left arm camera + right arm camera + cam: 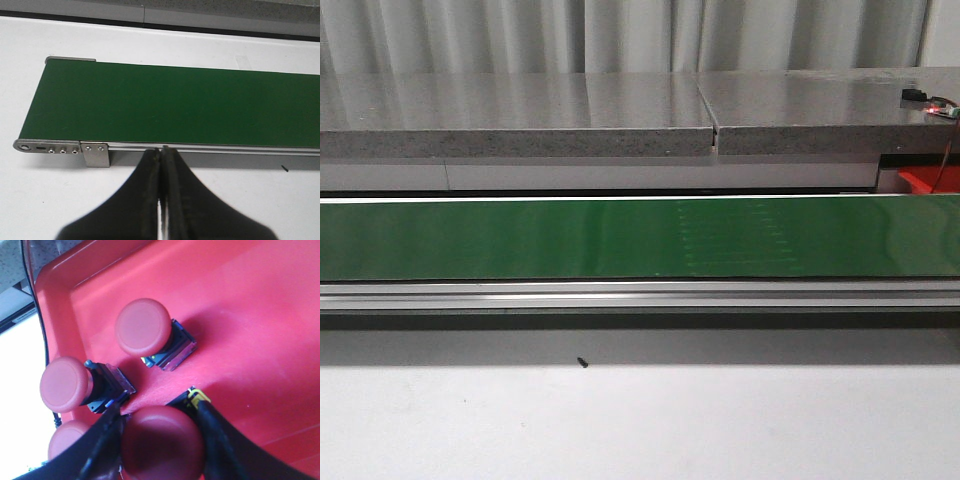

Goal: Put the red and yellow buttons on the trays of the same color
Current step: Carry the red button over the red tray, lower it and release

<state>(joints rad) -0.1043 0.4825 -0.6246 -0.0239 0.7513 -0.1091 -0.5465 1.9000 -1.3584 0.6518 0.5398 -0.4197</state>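
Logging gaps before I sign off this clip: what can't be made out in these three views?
- Yellow tray and yellow buttons: in no view.
- Red tray: front view shows only a corner, cut off by the right edge; neither arm appears there.
- Fourth red button: right wrist view, half hidden behind the right claw, which holds another red button.
- Small dark speck on the table: too small to identify.

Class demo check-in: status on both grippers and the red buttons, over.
Left gripper shut, empty, beside green conveyor belt. Right gripper holding red button over red tray. Three red buttons already there.

text: none legible | labels: none | brands: none | numbers: none
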